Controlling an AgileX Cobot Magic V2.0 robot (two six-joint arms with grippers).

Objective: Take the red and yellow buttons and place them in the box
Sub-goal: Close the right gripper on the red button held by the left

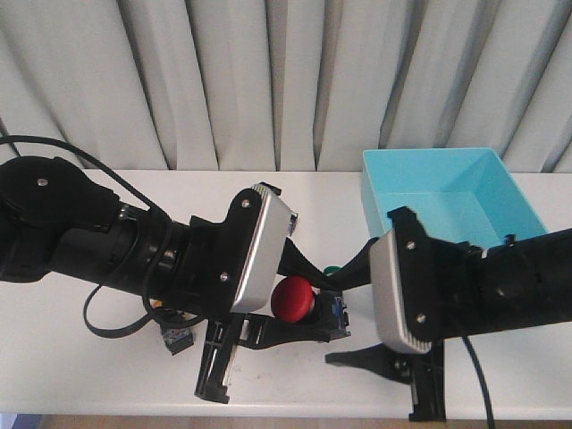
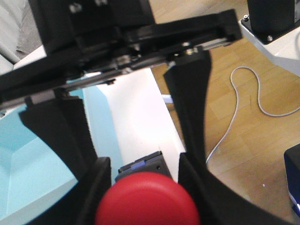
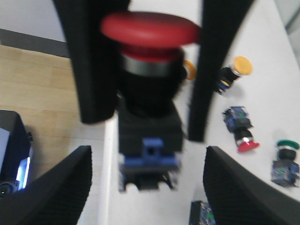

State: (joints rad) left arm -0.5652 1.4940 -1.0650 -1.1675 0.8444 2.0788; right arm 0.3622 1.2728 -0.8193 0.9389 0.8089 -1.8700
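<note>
Front view: red button [image 1: 295,298] is clamped by left gripper [image 1: 299,308] fingers; right gripper [image 1: 353,313] fingers are spread.
Box [image 1: 465,192]: no button is seen inside; others are left on table [image 3: 272,70].

Red-capped button [image 1: 295,298] pinched mid-air between black jaws, just beside open turquoise box [image 1: 447,179]

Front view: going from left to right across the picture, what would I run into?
Left arm → left gripper holding the red button → green cap peeking out just behind → right gripper, open → right arm, with the blue box behind it.
</note>
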